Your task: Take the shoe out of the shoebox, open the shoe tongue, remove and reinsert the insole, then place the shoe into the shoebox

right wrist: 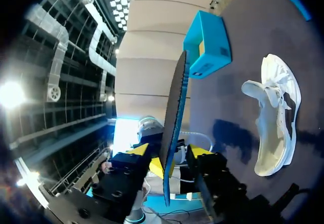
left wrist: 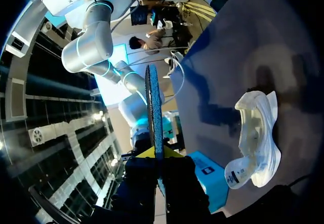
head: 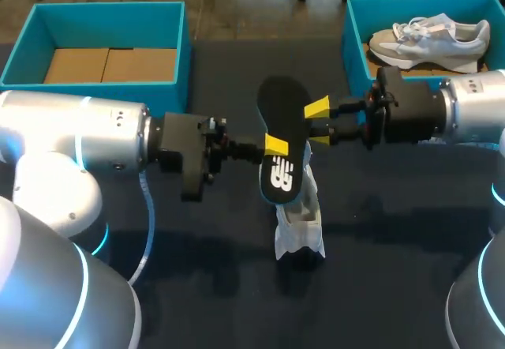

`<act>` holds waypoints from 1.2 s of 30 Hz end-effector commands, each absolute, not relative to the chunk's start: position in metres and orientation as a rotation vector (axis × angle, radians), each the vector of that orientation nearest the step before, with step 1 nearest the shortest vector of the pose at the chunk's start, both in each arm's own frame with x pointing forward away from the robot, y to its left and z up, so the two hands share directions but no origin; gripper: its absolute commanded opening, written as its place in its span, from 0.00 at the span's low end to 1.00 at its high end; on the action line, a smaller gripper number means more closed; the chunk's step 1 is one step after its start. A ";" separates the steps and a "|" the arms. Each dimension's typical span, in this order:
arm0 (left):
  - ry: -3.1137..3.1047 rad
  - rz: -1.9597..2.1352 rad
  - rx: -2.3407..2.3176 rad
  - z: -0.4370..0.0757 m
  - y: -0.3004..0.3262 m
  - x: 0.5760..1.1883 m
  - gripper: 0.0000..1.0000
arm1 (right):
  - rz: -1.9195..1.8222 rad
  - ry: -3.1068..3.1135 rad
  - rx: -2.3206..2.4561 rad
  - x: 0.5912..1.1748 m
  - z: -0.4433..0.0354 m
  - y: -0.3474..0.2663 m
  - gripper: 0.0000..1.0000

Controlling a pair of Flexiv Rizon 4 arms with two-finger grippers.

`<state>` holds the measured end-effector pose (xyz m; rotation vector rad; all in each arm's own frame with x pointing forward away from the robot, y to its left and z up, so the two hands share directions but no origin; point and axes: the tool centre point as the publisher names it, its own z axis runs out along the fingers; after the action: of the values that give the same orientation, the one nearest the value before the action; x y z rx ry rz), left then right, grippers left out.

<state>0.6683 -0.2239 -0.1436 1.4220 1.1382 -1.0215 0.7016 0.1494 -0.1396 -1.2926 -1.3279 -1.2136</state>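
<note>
- White mesh shoe (head: 300, 224) (left wrist: 258, 138) (right wrist: 276, 117): nearest me, at 6 o'clock from centre, on dark cloth table (head: 394, 278). Neither gripper touches it; its opening shows in both wrist views.
- Black foam insole (head: 284, 136) (left wrist: 153, 112) (right wrist: 174, 107), blue along the edge: in the air well above the shoe, mid-table, long axis approx 12–6.
- L gripper (head: 276, 145) (left wrist: 154, 154): comes in from 9 o'clock, clamped on insole's near half. In the left wrist view the yellow tips pinch it from both sides.
- R gripper (head: 318, 124) (right wrist: 172, 158): comes in from 3 o'clock, fingers spread either side of insole. A gap shows at both tips, so no grip.
- Left teal box (head: 102, 13): far, at 10 o'clock, w/ bare cardboard floor.
- Right teal box (head: 353, 37): far, at 2 o'clock, holds a grey-white sneaker (head: 430, 39) on its side.
</note>
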 end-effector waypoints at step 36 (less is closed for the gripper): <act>1.663 -0.875 1.897 -0.131 -0.192 0.692 1.00 | -1.174 -1.277 -1.369 0.713 -0.183 0.135 0.00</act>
<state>0.6858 -0.1928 -0.1436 1.6458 1.4584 -1.0316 0.7086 0.1311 -0.1763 -1.3752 -1.2777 -1.1790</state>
